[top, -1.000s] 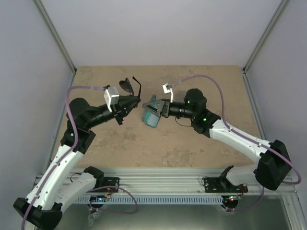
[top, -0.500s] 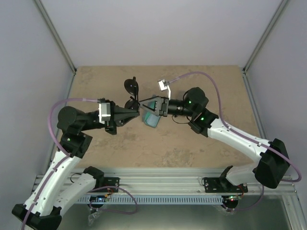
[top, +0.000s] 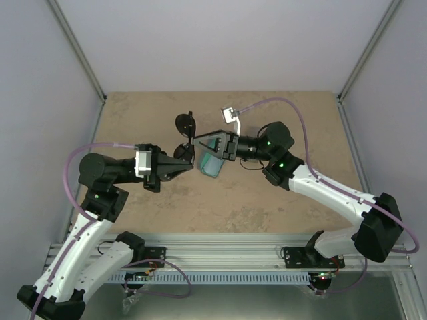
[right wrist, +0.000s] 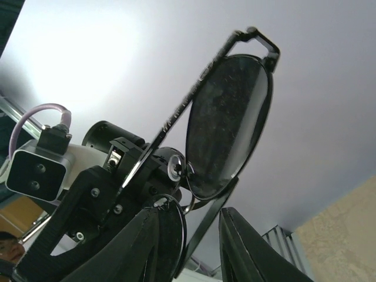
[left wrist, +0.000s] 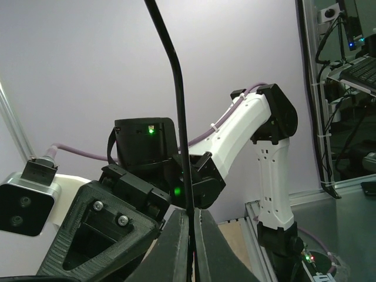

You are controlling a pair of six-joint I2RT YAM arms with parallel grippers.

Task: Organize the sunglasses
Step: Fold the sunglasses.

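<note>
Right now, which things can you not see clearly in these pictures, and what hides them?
- Left wrist view: of the sunglasses only one thin arm shows; the lenses lie beyond the top edge.
- Top view: the right fingers overlap the far end of the case, so open or closed is unclear.
- Right wrist view: one lens is mostly behind the same fingers.
</note>
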